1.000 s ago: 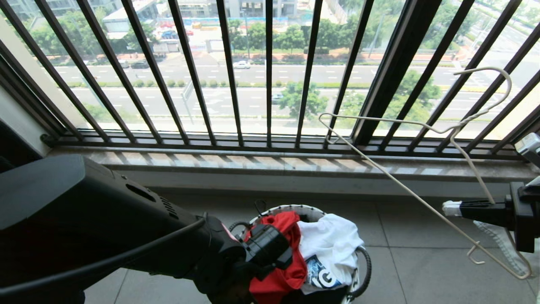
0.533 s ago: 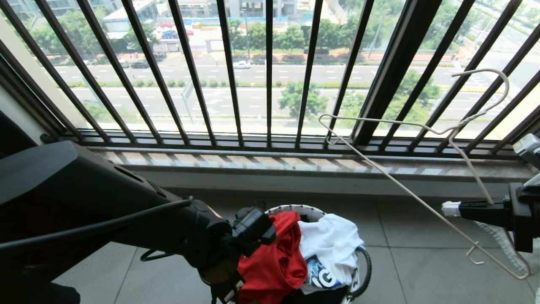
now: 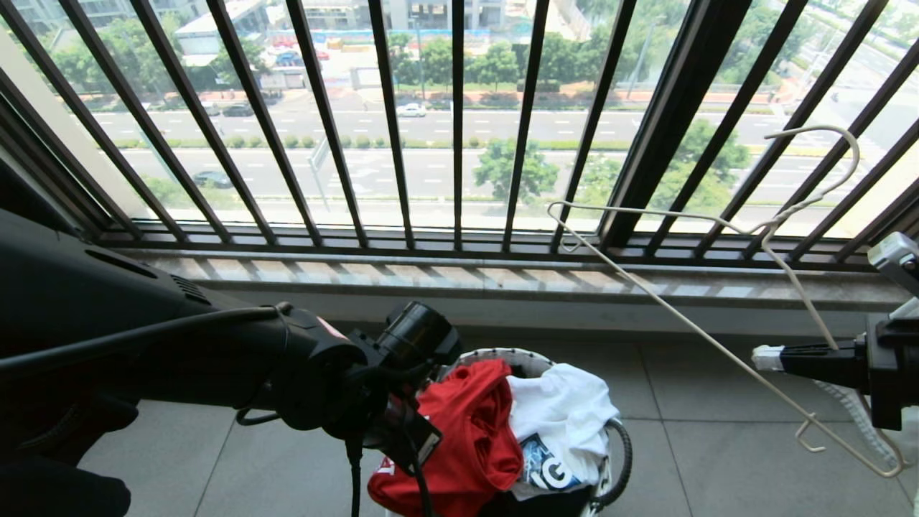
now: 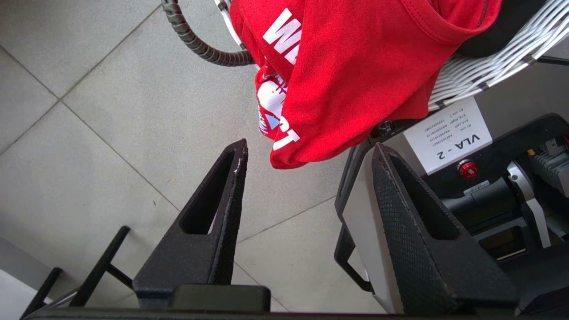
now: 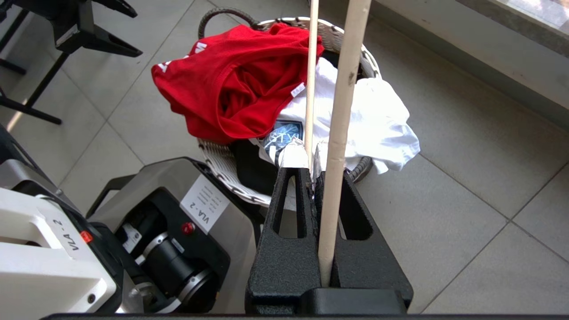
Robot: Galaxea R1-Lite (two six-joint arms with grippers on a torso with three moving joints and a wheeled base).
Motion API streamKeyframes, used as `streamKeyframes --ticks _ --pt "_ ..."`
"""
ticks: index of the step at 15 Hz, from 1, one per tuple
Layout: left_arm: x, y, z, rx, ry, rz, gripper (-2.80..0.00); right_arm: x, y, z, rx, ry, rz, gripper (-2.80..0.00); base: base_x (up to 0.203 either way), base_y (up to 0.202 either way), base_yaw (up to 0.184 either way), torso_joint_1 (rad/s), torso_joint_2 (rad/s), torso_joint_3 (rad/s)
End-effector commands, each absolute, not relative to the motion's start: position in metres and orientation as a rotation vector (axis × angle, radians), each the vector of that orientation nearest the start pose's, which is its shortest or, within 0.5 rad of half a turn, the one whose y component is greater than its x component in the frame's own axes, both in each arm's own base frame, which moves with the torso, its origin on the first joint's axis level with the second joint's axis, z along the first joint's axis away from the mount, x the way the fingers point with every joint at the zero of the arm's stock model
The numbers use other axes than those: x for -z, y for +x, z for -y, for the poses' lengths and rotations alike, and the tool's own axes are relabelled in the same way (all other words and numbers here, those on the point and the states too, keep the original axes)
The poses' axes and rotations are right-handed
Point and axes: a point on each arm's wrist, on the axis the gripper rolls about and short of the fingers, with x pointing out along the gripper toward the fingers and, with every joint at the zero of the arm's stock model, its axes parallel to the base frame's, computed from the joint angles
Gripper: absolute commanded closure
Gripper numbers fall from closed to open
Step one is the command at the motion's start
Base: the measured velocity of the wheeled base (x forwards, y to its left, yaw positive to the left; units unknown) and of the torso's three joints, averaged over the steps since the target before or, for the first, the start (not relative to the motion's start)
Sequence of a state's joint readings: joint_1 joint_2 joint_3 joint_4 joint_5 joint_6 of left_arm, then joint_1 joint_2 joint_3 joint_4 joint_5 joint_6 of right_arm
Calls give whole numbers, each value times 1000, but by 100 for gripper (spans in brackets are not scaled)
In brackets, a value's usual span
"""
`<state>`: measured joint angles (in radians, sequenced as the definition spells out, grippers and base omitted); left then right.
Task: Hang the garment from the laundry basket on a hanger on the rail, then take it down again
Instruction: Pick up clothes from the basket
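Observation:
The red garment (image 3: pixel 467 431) with white lettering lies bunched in the laundry basket (image 3: pixel 531 357) and spills over the rim on its left side. In the left wrist view, my left gripper (image 4: pixel 310 144) is open and empty, its tips just short of the garment's (image 4: pixel 346 75) hanging fold, above the floor. At the right edge, my right gripper (image 3: pixel 768 355) is shut on the pale wire hanger (image 3: pixel 790 210), which stands tilted against the window. The hanger's wire (image 5: pixel 340 111) runs between the shut fingers of the right gripper (image 5: pixel 311 166). The rail is out of view.
A white printed T-shirt (image 3: pixel 567 409) fills the basket's right half, with dark cloth (image 5: pixel 253 169) under it. The robot base (image 5: pixel 155 213) stands right by the basket. The black window railing (image 3: pixel 459 143) and stone sill (image 3: pixel 502 280) lie behind it. Black stand legs (image 5: pixel 75 26) are on the floor.
My left gripper has opened and let go of the red garment, and the arm has lifted back to the left. The garment now hangs further over the basket's left rim. The right arm barely moved.

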<state>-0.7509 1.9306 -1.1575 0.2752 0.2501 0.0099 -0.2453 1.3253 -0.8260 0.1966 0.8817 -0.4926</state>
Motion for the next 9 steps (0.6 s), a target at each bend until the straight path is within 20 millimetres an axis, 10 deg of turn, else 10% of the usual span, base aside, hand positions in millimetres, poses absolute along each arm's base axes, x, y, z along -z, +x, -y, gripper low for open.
streamKeyframes --ticks 1,9 --pt "-121 255 228 481 550 -900 0 -214 188 28 -741 -88 -424 0 0 0 0 0 0 0" --pt "-95 328 296 570 679 -735 0 -214 191 29 -732 -92 -428 0 0 0 0 0 0 0"
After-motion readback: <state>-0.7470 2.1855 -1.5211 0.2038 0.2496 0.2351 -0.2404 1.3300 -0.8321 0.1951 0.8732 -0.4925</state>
